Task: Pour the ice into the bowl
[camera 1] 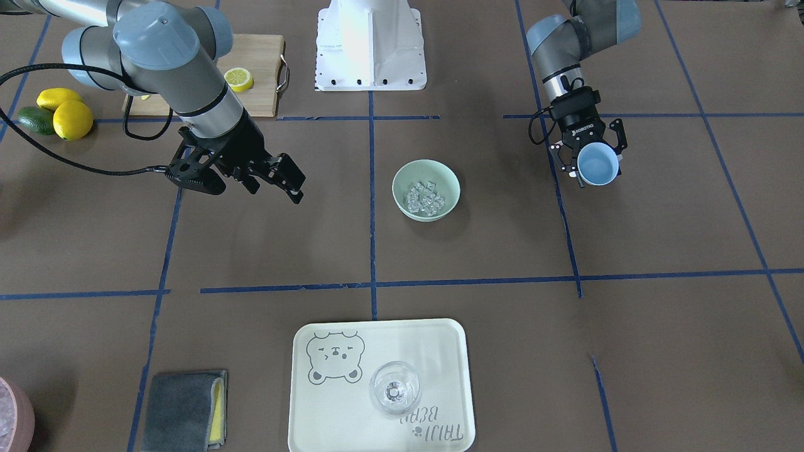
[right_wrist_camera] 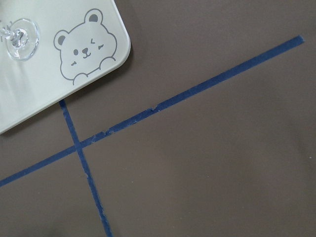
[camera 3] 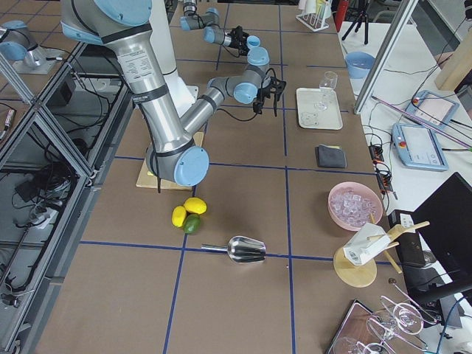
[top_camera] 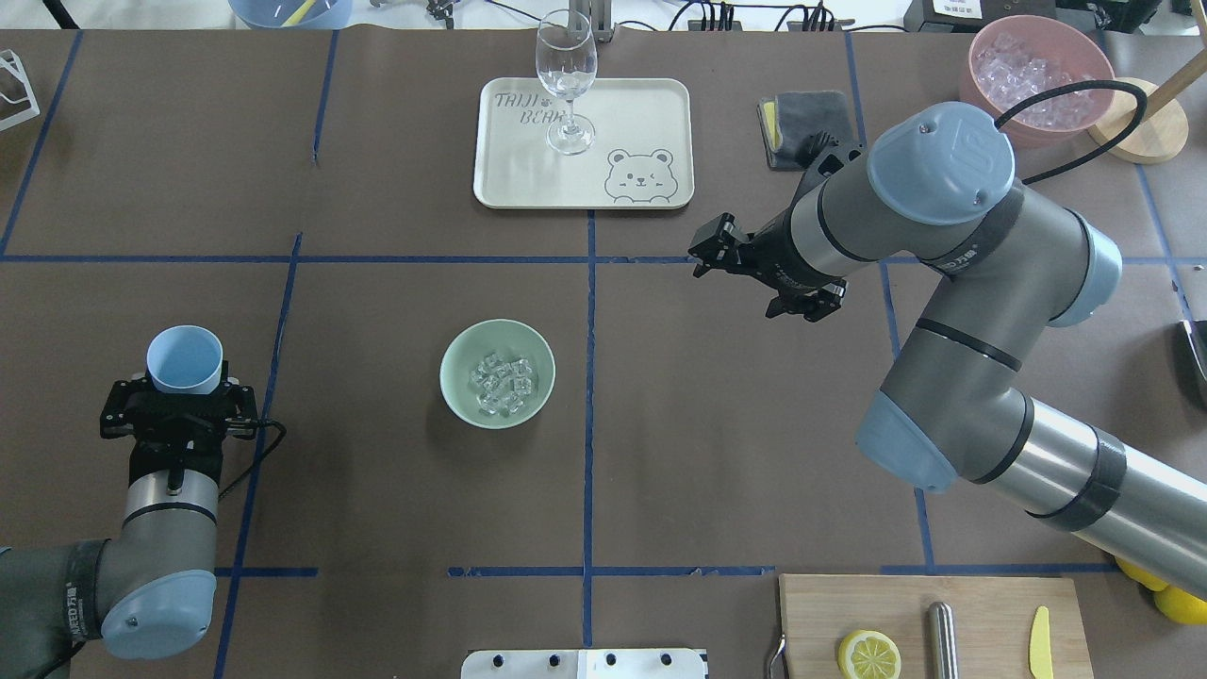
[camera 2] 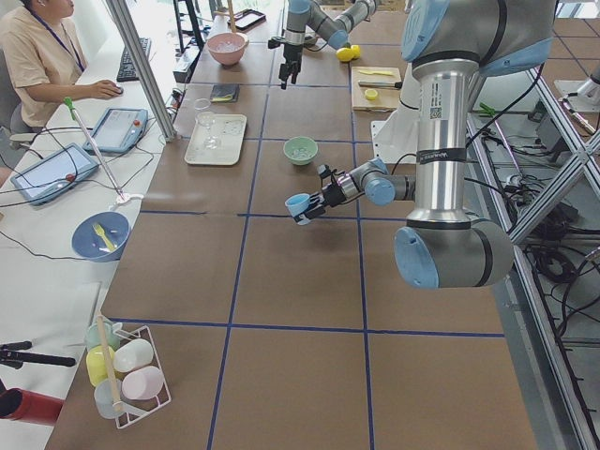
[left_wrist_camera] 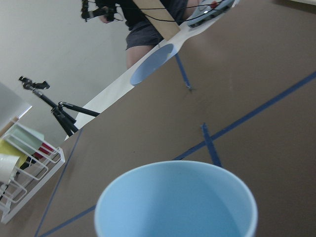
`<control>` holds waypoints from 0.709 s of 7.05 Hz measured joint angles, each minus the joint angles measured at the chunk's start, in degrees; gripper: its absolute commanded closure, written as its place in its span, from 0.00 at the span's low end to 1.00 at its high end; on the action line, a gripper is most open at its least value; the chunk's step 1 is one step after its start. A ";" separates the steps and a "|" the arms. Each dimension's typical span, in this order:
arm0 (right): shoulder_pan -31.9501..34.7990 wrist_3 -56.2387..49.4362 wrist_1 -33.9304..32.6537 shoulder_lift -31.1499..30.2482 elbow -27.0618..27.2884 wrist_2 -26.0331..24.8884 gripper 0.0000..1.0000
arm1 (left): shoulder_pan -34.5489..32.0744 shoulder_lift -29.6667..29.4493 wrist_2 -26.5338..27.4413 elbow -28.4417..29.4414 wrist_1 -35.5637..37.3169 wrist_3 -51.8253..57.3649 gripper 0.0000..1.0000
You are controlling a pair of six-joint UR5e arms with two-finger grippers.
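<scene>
From overhead, the bowl [top_camera: 456, 359] of ice [top_camera: 503, 385] lies at 3 o'clock from the left gripper [top_camera: 186, 382], clamped on the upright blue cup [top_camera: 185, 356]; the right gripper [top_camera: 705, 256] hangs splayed, empty.

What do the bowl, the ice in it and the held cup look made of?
Bowl: likely plastic, matte mint green, opaque, no glare.
Ice: clear glossy cubes with sharp highlights; real ice or acrylic, cannot tell.
Cup: probably plastic, light blue, smooth, thin even rim.
</scene>
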 measured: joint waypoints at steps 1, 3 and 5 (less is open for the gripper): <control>-0.01 0.00 0.00 0.00 0.17 -0.05 0.00 | -0.01 0.24 0.14 0.74 -0.19 -5.44 1.00; 0.03 0.00 0.00 0.00 0.46 -0.22 0.00 | -0.05 0.14 0.20 2.53 -0.77 -12.82 1.00; 0.14 0.00 -0.06 0.04 0.81 -0.18 0.00 | -1.00 0.09 0.20 4.09 -2.27 -16.56 1.00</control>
